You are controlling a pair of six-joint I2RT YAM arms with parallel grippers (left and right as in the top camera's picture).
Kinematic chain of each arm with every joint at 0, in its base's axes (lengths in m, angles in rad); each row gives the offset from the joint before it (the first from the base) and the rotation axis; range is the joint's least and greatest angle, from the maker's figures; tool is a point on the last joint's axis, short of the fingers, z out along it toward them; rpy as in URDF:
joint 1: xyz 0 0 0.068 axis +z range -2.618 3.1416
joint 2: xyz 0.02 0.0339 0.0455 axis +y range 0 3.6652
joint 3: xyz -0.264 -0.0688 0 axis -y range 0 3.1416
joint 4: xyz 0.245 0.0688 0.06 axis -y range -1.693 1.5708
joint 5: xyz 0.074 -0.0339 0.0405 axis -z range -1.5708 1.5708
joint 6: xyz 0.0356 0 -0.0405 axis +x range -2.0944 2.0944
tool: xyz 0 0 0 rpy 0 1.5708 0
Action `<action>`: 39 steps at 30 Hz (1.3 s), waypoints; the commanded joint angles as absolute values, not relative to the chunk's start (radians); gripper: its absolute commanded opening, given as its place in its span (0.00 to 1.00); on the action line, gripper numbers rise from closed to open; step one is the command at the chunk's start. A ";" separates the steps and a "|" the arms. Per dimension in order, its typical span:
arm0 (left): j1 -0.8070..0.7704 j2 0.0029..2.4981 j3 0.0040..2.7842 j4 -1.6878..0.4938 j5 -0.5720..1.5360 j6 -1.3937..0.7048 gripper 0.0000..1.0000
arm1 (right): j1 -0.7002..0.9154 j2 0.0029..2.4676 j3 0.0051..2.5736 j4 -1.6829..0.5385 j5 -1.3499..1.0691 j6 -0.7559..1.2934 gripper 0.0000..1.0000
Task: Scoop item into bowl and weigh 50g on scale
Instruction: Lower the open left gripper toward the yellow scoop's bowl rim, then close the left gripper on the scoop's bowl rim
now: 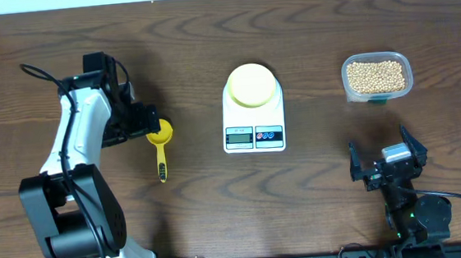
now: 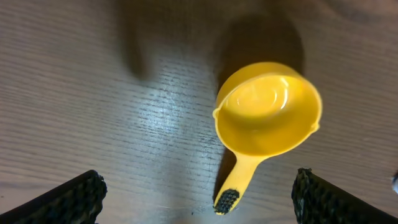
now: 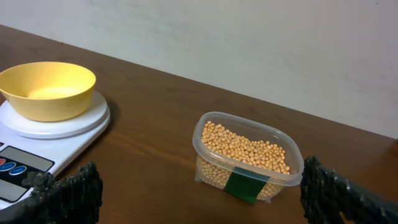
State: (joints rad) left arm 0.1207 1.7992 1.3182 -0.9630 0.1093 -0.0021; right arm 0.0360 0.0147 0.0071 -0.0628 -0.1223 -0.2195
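The tan beans [image 1: 376,75] fill a clear plastic tub [image 1: 379,94] at the right; they also show in the right wrist view [image 3: 245,147]. The pale yellow bowl [image 1: 252,84] stands empty on the white scale [image 1: 254,131]; both show in the right wrist view, bowl [image 3: 47,89] and scale [image 3: 37,134]. A bright yellow scoop [image 1: 161,144] lies on the table, empty, also in the left wrist view [image 2: 267,109]. My left gripper [image 2: 199,202] is open, above the scoop, its fingers either side of the handle. My right gripper [image 3: 199,199] is open and empty, near the table's front, short of the tub.
The table top is dark wood [image 1: 318,188]. A pale wall rises behind the table's far edge in the right wrist view [image 3: 249,37]. The left arm's white body [image 1: 75,141] stands over the left side of the table.
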 commanded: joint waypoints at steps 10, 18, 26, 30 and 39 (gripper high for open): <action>0.120 1.813 1.213 -0.889 0.115 0.008 0.97 | 0.044 0.006 0.006 -0.067 -0.118 -0.225 0.99; 0.120 1.815 1.194 -0.868 0.115 0.007 0.98 | 0.044 0.006 0.006 -0.067 -0.118 -0.225 0.99; 0.120 1.818 1.193 -0.861 0.115 0.007 0.98 | 0.044 0.006 0.006 -0.067 -0.118 -0.225 0.99; 0.120 1.818 1.193 -0.854 0.115 0.007 0.98 | 0.044 0.006 0.006 -0.067 -0.118 -0.225 0.99; 0.120 1.821 1.193 -0.838 0.115 0.007 0.98 | 0.044 0.006 0.006 -0.067 -0.118 -0.225 0.99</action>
State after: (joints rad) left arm 0.1207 1.7992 1.2015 -0.8406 0.1097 -0.0017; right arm 0.0360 0.0147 0.0071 -0.0628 -0.1226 -0.2195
